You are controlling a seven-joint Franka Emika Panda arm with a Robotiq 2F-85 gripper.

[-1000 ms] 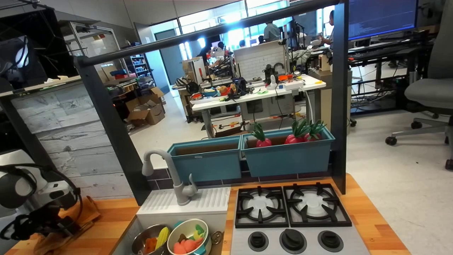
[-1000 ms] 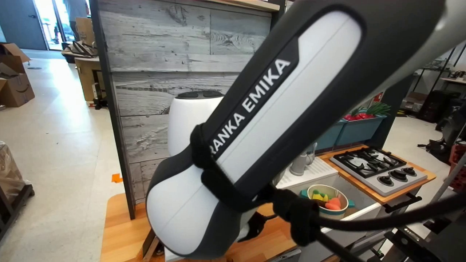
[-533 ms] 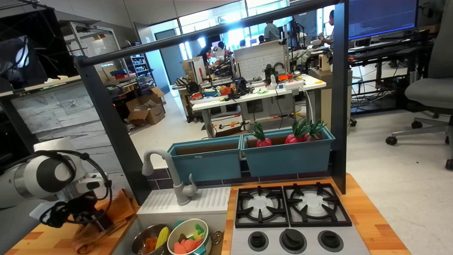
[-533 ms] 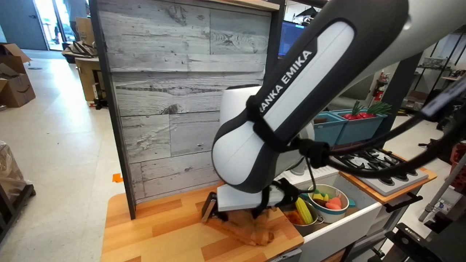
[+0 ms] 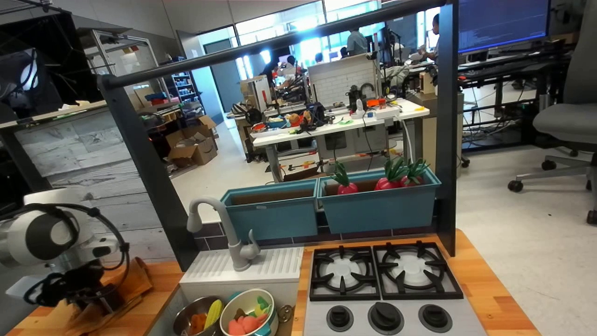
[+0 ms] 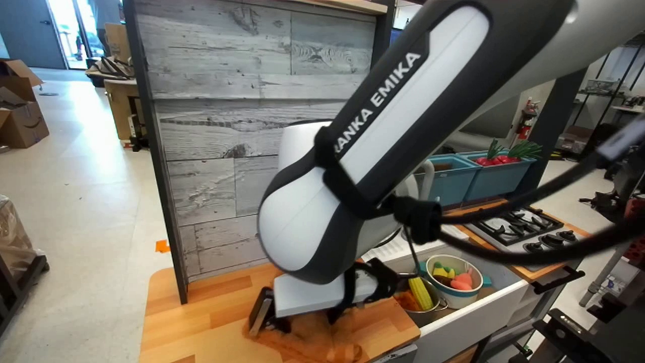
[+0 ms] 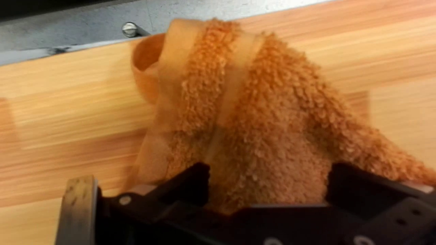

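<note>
And there was the arm (image 6: pixel 297 222), leaning low over the wooden desk (image 6: pixel 196 317), with the orange cloth (image 7: pixel 272 115) right underneath! The jaws stood spread wide, down at the cloth, its shaggy pile filling the gap between them; they weren't pinching it, though whether they pressed into the fabric could not be told. The cloth lay rumpled on the desk, near the edge by the sink basin (image 5: pixel 287 293), a strip of wood in between. Blurred in the wrist view, its looped hem curled up just beside a desk edge, while another fold trailed away from that edge.

Over the basin-side edge, then: a metal pot (image 6: pixel 422 317) with a yellow corn cob (image 6: pixel 420 294) tilted inside, and just beside it a white pot (image 6: pixel 459 300) holding toy food (image 6: pixel 461 283). The grey faucet (image 5: pixel 239 256) stood upright behind them. Across the basin, the stove (image 5: pixel 361 322) sat toward the desk's opposite edge, and two blue planters (image 5: pixel 275 219) lined the back edge, the one behind the stove sporting red radishes (image 5: pixel 388 183).
</note>
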